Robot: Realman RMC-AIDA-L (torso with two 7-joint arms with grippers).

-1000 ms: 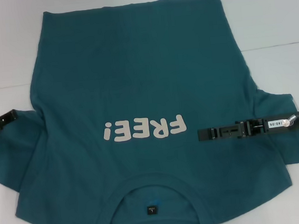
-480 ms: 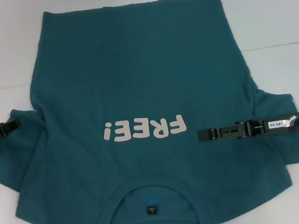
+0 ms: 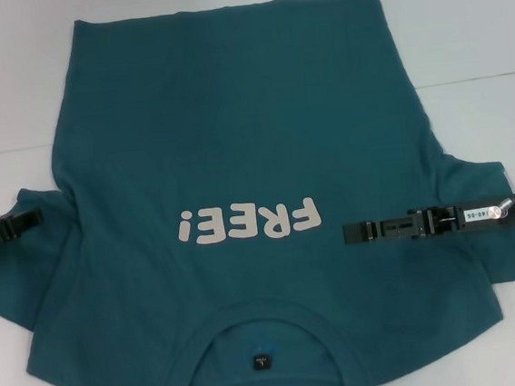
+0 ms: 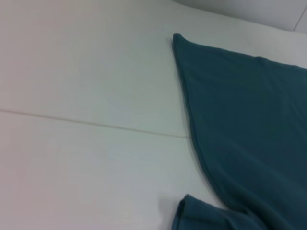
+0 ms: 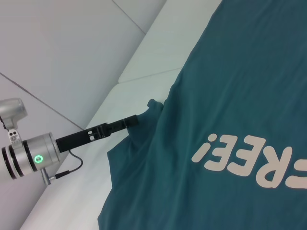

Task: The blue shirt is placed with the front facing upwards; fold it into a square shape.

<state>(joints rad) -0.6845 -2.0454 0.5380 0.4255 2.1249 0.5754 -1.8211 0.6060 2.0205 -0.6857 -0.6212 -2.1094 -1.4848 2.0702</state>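
At the far left of the head view the left gripper has come down a little over the past second, staying at the tip of the left sleeve; the right wrist view shows it meeting that sleeve's corner. Its fingers are wide open, so they have not caught any cloth yet. The blue shirt lies spread flat on the white table, front up, with the collar nearest the robot and the hem at the far edge, and the pale "FREE!" print across the chest. It has not shifted; nothing is folded yet. Further right, the right gripper reaches in flat over the shirt just past the end of the print, its arm lying over the right sleeve. It has barely moved, only a hair outward, and from this edge-on angle its fingers read as one thin bar, so how wide they stand cannot be told. The left arm's approach suggests the first fold is about to start with the left sleeve, which would need a firm pinch on the corner before lifting.
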